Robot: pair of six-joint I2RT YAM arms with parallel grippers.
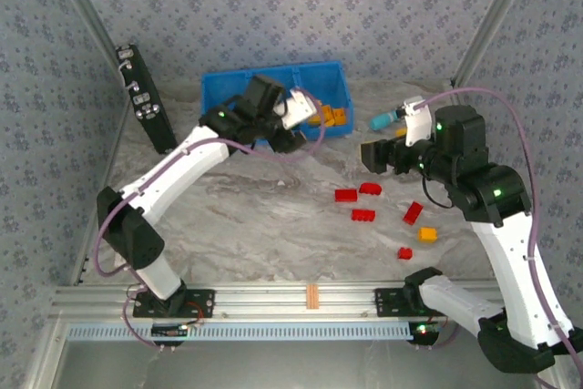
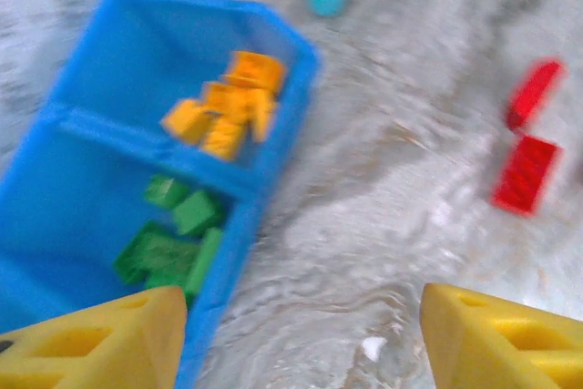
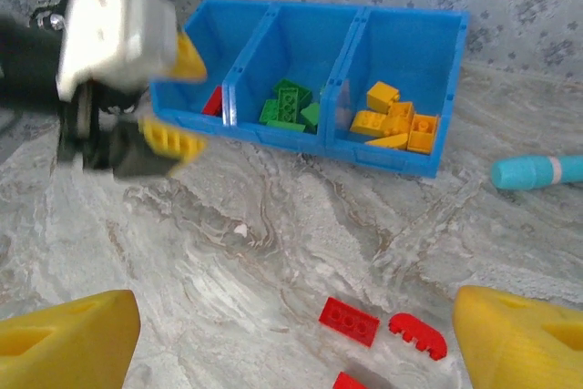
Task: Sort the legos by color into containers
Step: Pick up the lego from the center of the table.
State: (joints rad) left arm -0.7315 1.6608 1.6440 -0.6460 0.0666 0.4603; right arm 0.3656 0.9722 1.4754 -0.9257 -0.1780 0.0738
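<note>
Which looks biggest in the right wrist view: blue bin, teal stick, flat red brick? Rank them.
1. Blue bin.
2. Teal stick, cut off at the frame edge.
3. Flat red brick, though nearer the camera.

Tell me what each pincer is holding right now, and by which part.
Nothing. The left pincer and right pincer both stand open with empty gaps; the red legos lie loose on the table.

The grey marbled table [image 1: 273, 216] and what lay on it.
At the far side of the table stood a blue bin [image 1: 223, 93], with a teal stick [image 1: 384, 119] lying just to the right of it and a black panel [image 1: 146, 97] at the far left. Nearer, on the right half, five red bricks [image 1: 363, 215] and one orange brick [image 1: 427, 234] lay scattered.
</note>
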